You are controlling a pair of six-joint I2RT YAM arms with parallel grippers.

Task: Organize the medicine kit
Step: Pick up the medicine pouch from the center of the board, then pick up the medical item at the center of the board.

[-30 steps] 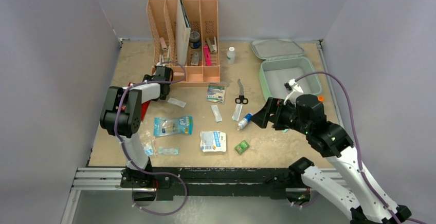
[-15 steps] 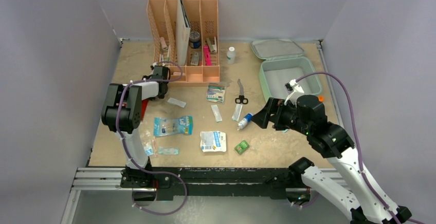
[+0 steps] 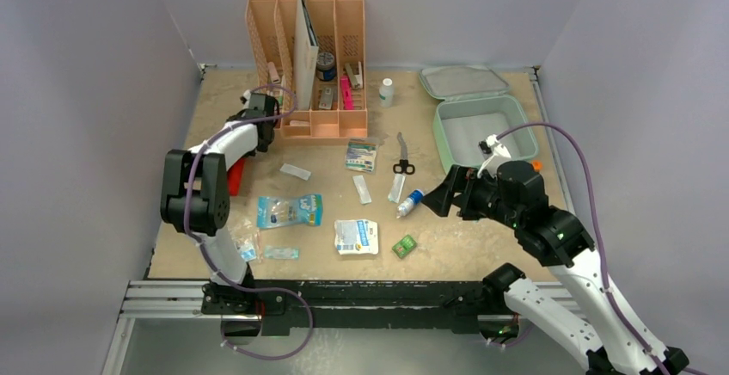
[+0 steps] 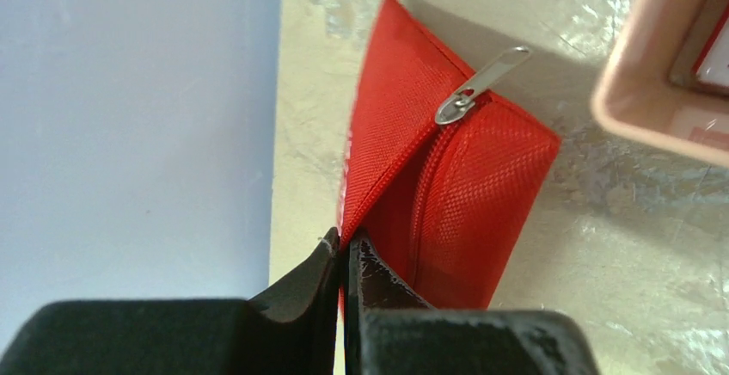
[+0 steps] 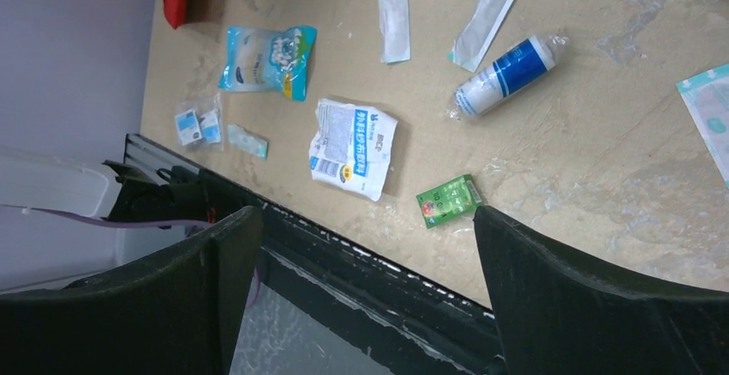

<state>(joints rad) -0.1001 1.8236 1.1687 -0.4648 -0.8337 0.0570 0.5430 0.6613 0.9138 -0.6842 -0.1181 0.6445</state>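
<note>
Medicine kit (image 3: 471, 122) recorded at the far right of the surface (image 3: 225, 100), lid laid back flat toward the rear wall, grey-lined tray facing up. Peach slotted organizer (image 3: 340, 126) noted at the far middle, a small white bottle (image 3: 386, 91) set between it and the kit. Left fingers (image 4: 365, 272) seen pressed together, the edge of a red zip pouch (image 4: 481, 177) pinched between their tips; the pouch's metal zip pull (image 4: 478, 82) is seen pointing toward the organizer's corner, and the side wall is close on the pouch's other side. Right fingers (image 5: 567, 306) held spread wide above the near middle of the surface, nothing between them. Beneath them are noted a blue-and-white bottle (image 5: 507, 74) lying on its side, a small green box (image 5: 448, 200), a crumpled white packet (image 5: 354, 147) and a pale blue packet (image 5: 266, 58), all apart from one another. Scissors (image 3: 402, 156) lie just beyond the bottle, between organizer and kit. All loose supplies are observed outside the kit, on the surface.
</note>
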